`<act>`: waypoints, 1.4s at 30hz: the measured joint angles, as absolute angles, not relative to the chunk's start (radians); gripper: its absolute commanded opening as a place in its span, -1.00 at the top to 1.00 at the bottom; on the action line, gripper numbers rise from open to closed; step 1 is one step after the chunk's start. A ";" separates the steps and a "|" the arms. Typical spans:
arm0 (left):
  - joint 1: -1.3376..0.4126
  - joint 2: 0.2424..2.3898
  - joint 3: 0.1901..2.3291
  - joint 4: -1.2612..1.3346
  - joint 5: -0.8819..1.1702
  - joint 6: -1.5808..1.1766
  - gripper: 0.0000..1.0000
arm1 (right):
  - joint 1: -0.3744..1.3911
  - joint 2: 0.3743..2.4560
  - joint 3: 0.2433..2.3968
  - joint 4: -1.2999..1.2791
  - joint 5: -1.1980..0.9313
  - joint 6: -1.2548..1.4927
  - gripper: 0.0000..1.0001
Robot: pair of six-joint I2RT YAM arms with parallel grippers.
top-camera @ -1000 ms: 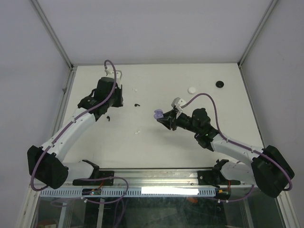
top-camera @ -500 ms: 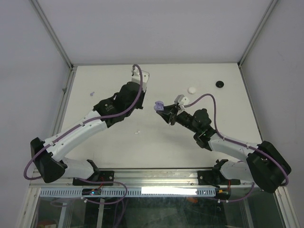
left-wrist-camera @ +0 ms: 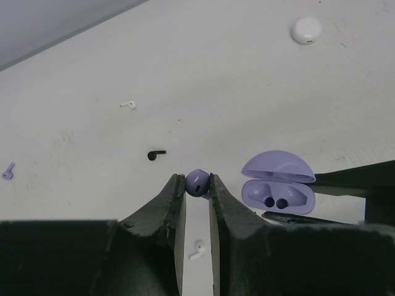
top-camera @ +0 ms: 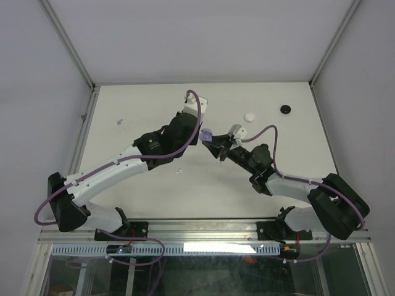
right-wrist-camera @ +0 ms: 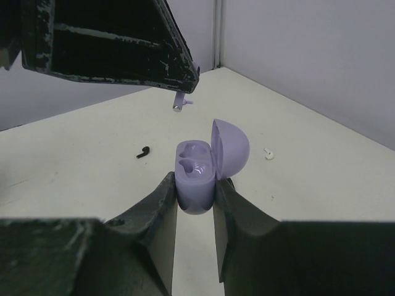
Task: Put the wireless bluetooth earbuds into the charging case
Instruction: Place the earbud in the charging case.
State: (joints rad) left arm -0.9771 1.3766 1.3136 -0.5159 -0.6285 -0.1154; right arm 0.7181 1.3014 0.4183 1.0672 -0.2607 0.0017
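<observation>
We see the left tool (left-wrist-camera: 197,187) pinched tight on a purple earbud (left-wrist-camera: 197,182), held just beside the open purple charging case (right-wrist-camera: 196,169), which the right tool (right-wrist-camera: 195,194) clamps by its base. A black earbud (left-wrist-camera: 156,154) and a white earbud (left-wrist-camera: 128,104) lie apart on the counter (left-wrist-camera: 247,92).

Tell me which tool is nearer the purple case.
Right. The right tool is clamped on the open case. The left tool, pinching a purple earbud, hangs close beside the case without touching it.
</observation>
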 measured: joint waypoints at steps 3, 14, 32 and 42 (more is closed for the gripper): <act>-0.989 1.376 1.313 -0.496 -0.628 -0.118 0.91 | 0.718 1.310 0.416 1.106 -0.258 0.006 1.00; -1.035 1.363 1.282 -0.417 -0.646 -0.103 0.91 | 0.718 1.326 0.415 1.168 -0.263 0.019 1.00; -1.093 1.377 1.277 -0.393 -0.710 -0.055 0.91 | 0.718 1.325 0.414 1.175 -0.263 0.028 1.00; -1.111 1.402 1.276 -0.380 -0.741 -0.031 0.91 | 0.718 1.321 0.408 1.177 -0.265 0.029 1.00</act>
